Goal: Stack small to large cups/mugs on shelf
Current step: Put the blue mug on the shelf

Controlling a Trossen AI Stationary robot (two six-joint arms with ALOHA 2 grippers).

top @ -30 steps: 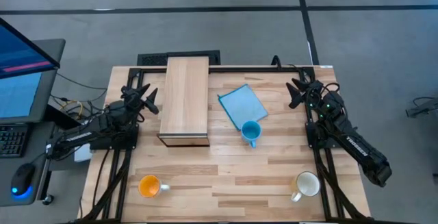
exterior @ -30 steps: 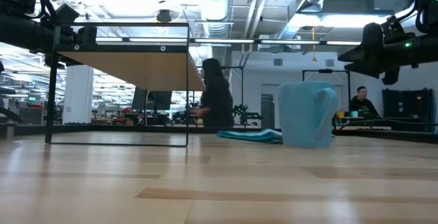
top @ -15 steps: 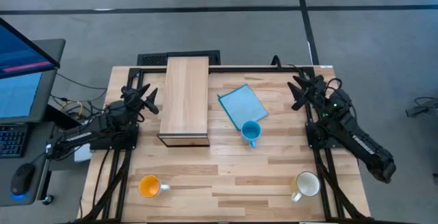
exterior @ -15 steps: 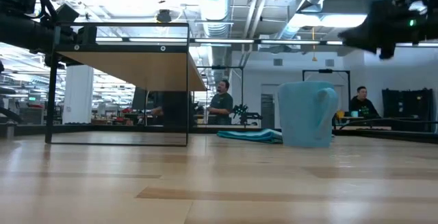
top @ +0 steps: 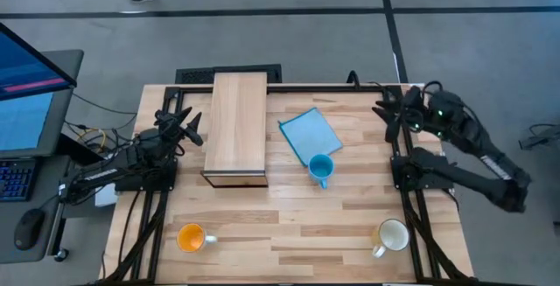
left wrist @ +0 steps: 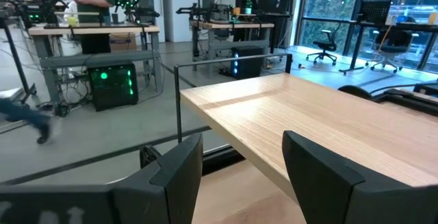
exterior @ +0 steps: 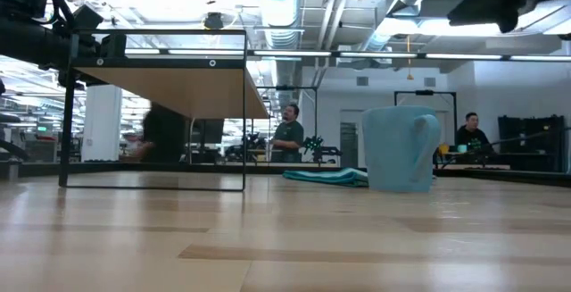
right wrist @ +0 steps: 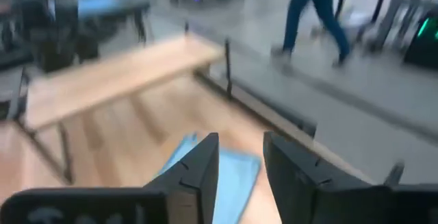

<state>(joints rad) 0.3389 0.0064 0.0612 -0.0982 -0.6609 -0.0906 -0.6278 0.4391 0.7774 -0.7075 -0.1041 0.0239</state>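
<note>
Left edge of the counter, high view: left gripper parked just beside the shelf, jaws parted with a clear gap, nothing between them. Left wrist view shows the shelf top straight ahead past both fingers.

Lower left of the frame: orange mug, well apart from both grippers.

Centre-left: the shelf lies lengthwise from the top edge of the counter toward mid-frame, top bare, no mug on it.

Centre: blue sheet flat on the counter, small light-blue mug at its lower corner, touching or just overlapping, handle toward frame bottom. Low view has it upright right of centre.

Upper right: right gripper raised over the counter's right side, jaws partly open with a narrow gap, holding nothing. Blue mug sits left of and below it in frame, well apart.

Lower right: cream-white mug upright near the counter edge, untouched.
</note>
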